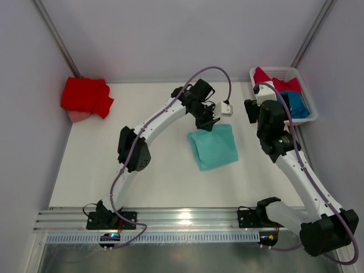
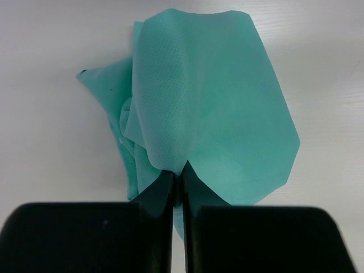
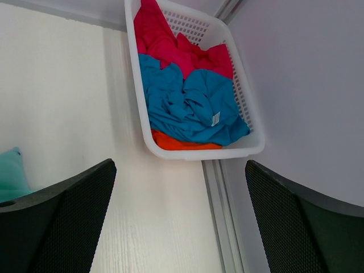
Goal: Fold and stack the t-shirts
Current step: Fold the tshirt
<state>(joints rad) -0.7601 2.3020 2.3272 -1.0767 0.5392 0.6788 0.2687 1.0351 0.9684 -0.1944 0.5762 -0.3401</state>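
Observation:
A mint-teal t-shirt [image 1: 215, 148] lies partly folded on the table's middle; in the left wrist view the mint-teal t-shirt [image 2: 222, 114] is bunched, with a fold lifted. My left gripper [image 1: 206, 123] [image 2: 178, 173] is shut on its far edge. A bright red t-shirt [image 1: 85, 95] sits folded at the far left on something pink [image 1: 78, 116]. The white basket [image 3: 199, 152] holds a blue t-shirt [image 3: 187, 108], a crimson-pink t-shirt [image 3: 170, 45] and an orange-red cloth [image 3: 182, 142]. My right gripper [image 1: 254, 109] [image 3: 179, 170] hangs open just before the basket, holding nothing.
The basket [image 1: 300, 85] stands at the far right corner against the wall. An aluminium rail [image 3: 219, 216] runs along the table's right edge. Grey walls enclose the table on three sides. A corner of the teal shirt [image 3: 11, 173] shows left of my right gripper.

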